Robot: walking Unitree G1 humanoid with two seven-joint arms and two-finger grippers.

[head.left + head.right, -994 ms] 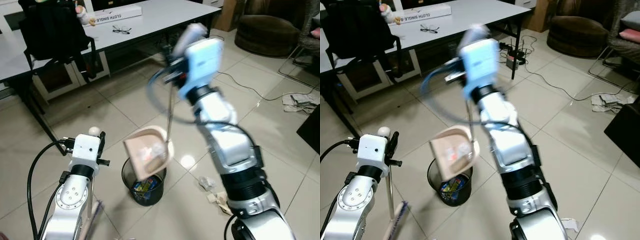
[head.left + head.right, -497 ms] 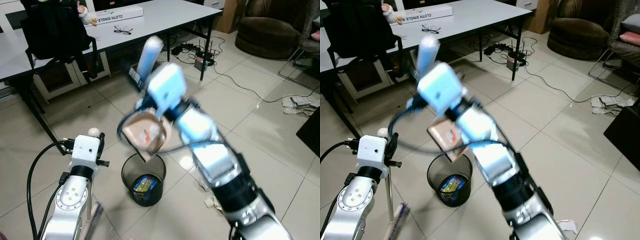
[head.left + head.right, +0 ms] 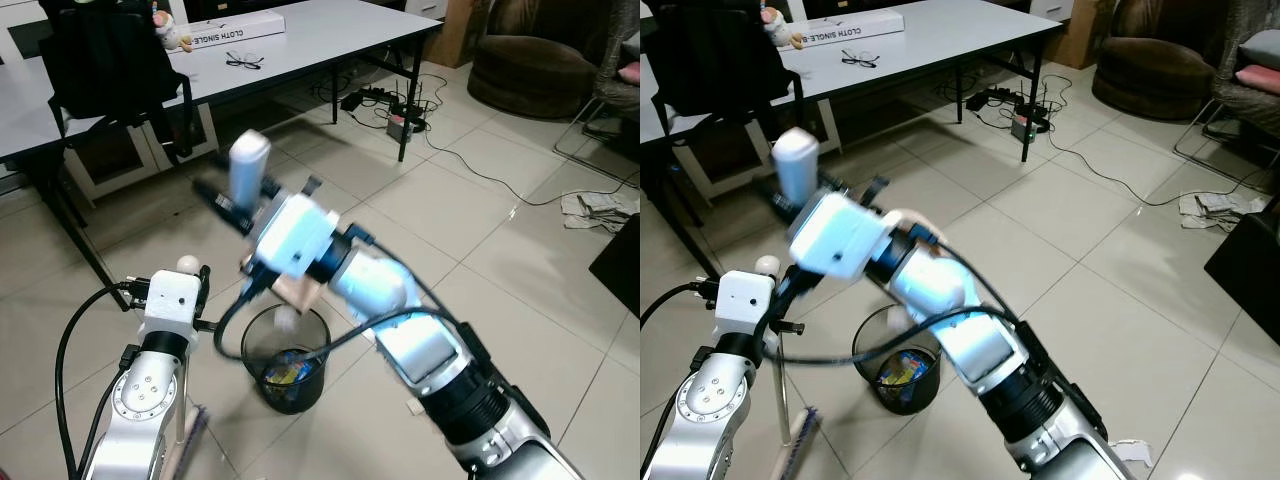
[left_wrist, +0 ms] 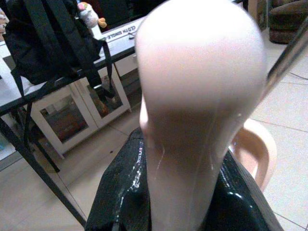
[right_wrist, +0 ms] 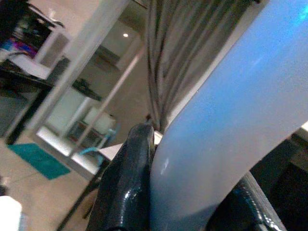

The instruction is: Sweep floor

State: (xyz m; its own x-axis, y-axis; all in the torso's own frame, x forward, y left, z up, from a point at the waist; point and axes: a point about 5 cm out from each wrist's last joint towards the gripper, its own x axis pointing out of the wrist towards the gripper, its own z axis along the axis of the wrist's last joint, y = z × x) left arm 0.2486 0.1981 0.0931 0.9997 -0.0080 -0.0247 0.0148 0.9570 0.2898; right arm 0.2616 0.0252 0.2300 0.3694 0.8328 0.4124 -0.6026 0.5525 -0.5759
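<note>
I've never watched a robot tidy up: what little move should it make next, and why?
Probably give the dustpan one more shake: the right gripper holds its handle, tipped over the black bin, and a pale scrap hangs at the rim. The left gripper holds the broom handle upright.

My right arm reaches forward and across to my left, wrist twisted over, and the right gripper (image 3: 262, 192) is clamped on a pale handle. My left arm is bent low at my left side, the left gripper (image 3: 190, 272) closed round a rounded handle top.
</note>
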